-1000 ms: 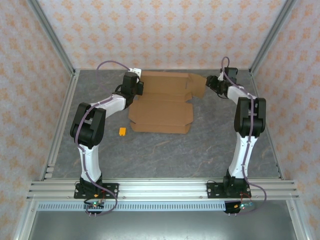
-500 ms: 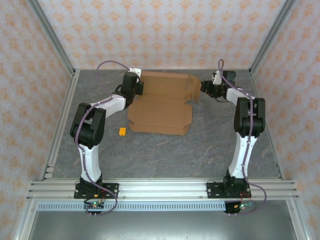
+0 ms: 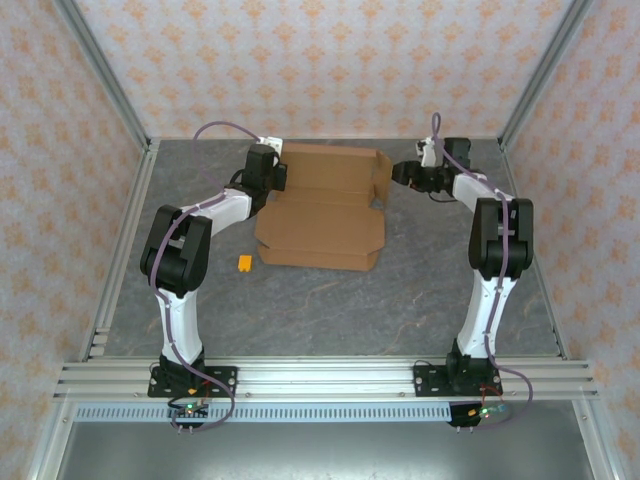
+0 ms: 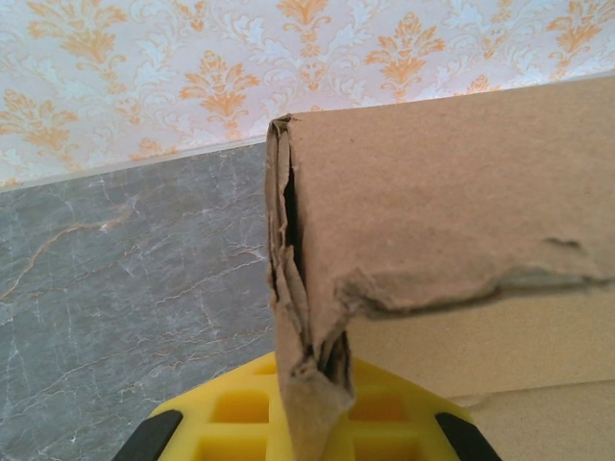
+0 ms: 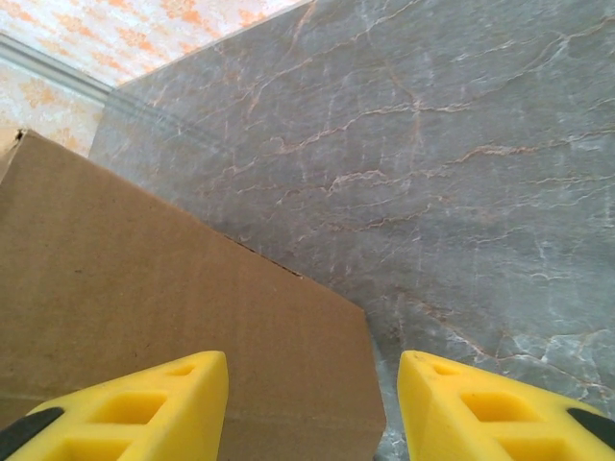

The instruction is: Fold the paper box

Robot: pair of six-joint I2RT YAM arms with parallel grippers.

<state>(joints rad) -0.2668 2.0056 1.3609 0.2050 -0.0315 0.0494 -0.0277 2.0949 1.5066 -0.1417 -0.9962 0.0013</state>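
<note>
Pinching a crumpled edge of the paper box (image 3: 322,215) with left gripper (image 3: 274,168), upper centre; holding right gripper (image 3: 398,172) spread beside its right flap.

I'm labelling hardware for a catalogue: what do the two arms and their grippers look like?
The left arm and right arm have white links with black joint housings and a thin purple cable looping alongside. The right gripper has yellow plastic fingers with moulded recesses and black inserts.

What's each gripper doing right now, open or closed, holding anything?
Left gripper: closed on an edge of the paper box.
Right gripper: open, holding nothing.
</note>
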